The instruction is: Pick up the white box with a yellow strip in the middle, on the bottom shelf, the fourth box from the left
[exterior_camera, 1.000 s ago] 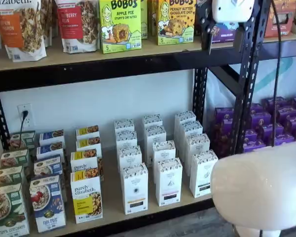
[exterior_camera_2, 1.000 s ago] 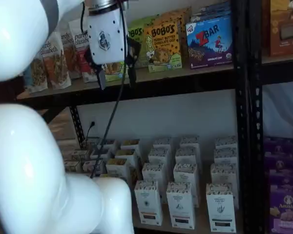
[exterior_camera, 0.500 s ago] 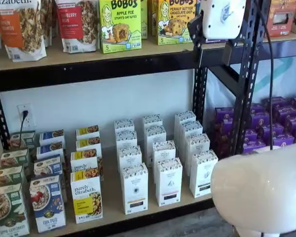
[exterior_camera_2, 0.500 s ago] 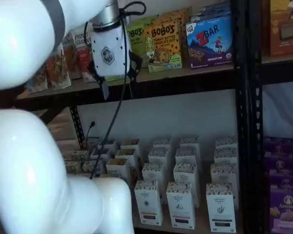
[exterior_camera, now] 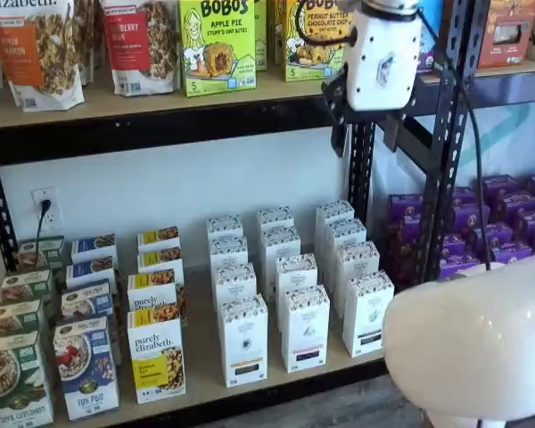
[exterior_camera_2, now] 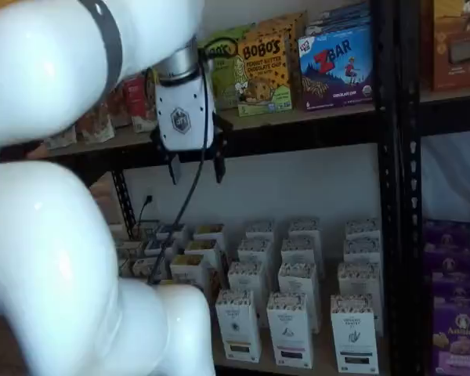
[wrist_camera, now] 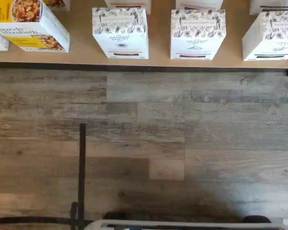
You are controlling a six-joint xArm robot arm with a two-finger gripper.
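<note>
White box (exterior_camera: 243, 341) looks light, stiff card w/ smooth sides – prob best pinched across the narrow faces, mid-height. It's at the front of the bottom shelf (exterior_camera: 205, 361), far below the gripper (exterior_camera_2: 196, 167) and apart from it – gripper's fingers spread wide, nothing held

I see a white wall (exterior_camera: 187, 178) behind the shelves, and on it a white power outlet (exterior_camera: 45, 208) with a black plug in it. The floor (wrist_camera: 182, 143) is made of grey-brown wood planks with a worn look. A black perforated upright (exterior_camera: 361, 169) stands before the wall. The light is even and soft.
</note>
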